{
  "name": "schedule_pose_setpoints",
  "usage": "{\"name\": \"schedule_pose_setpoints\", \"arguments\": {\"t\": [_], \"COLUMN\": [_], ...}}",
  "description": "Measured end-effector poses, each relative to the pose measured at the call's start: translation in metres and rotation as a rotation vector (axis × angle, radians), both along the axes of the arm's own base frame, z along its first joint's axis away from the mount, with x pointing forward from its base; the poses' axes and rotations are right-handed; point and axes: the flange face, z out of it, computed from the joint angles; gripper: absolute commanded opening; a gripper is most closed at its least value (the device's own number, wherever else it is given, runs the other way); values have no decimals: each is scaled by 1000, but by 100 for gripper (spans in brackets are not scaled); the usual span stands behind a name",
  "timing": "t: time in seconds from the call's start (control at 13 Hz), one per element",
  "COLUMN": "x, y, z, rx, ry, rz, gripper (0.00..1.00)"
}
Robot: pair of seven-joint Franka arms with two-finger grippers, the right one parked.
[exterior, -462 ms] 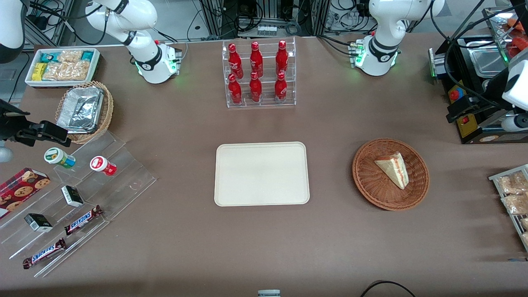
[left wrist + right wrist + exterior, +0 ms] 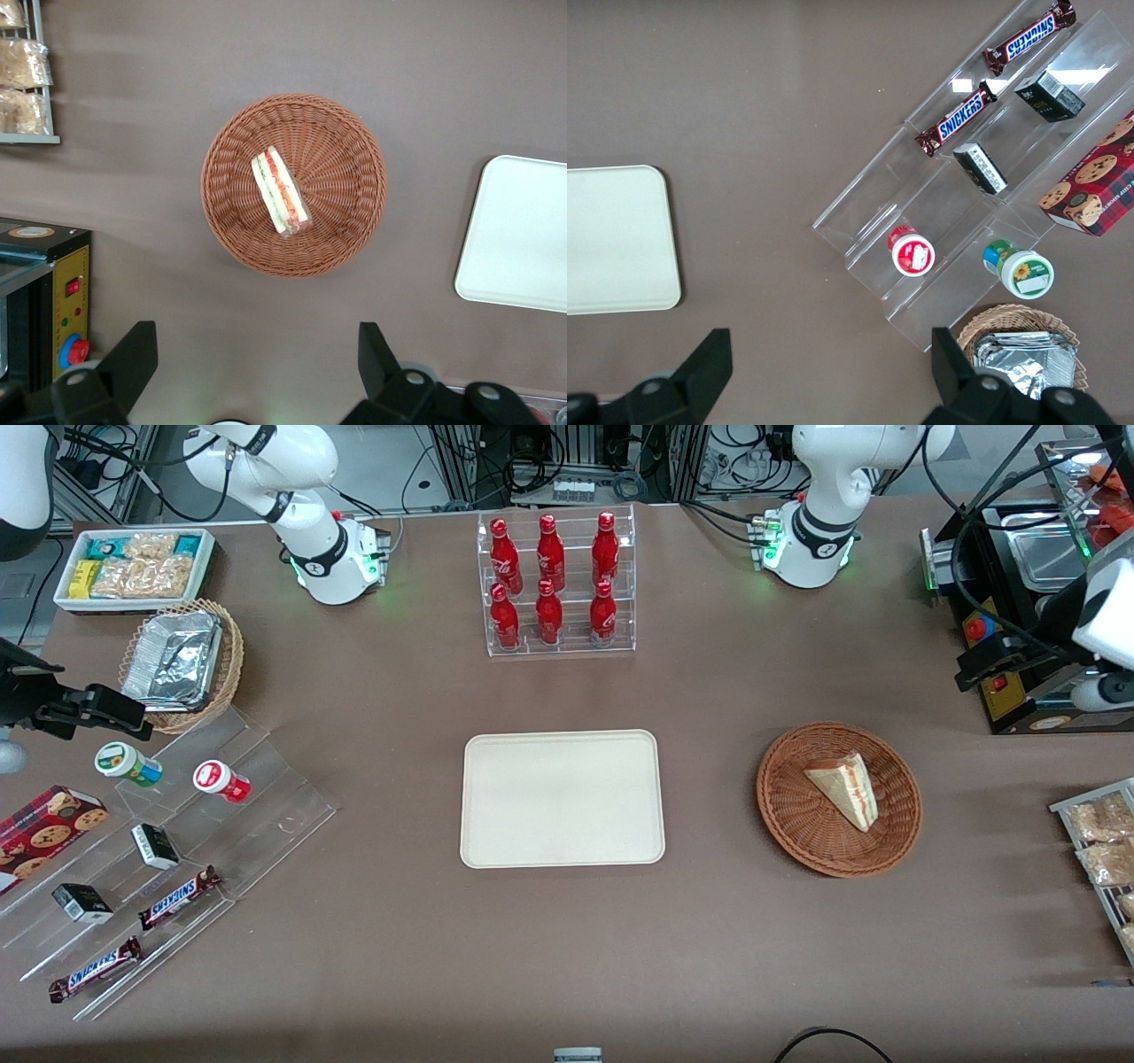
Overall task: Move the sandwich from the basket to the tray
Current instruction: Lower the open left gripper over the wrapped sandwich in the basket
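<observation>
The sandwich (image 2: 846,786), a tan wedge with a red, white and green cut edge, lies in the round reddish-brown basket (image 2: 784,815). The cream-white tray (image 2: 562,797) lies flat beside the basket, toward the parked arm's end. My left gripper (image 2: 974,669) hangs high over the table's working-arm end, farther from the front camera than the basket. In the left wrist view the gripper (image 2: 255,354) is open and empty, with the sandwich (image 2: 280,190), the basket (image 2: 354,186) and part of the tray (image 2: 518,235) below it.
A clear rack of red bottles (image 2: 556,584) stands farther from the front camera than the tray. A black box with a red button (image 2: 979,631) sits under the gripper. A wire rack of snack packets (image 2: 1099,841) stands at the working arm's end.
The left arm and its gripper have stayed almost exactly where they were. The sandwich, basket and tray have not moved.
</observation>
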Motion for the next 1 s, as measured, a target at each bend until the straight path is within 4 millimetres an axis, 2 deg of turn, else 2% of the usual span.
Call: {"name": "schedule_pose_setpoints", "arguments": {"t": [0.23,0.46,1.0], "x": [9,8,-4], "y": [-5,-5,2], "z": [-52,-105,-199], "rx": [2,3,0], "ry": [-5,8,-43], "rz": [-9,-9,61], "gripper": [100,100,100]}}
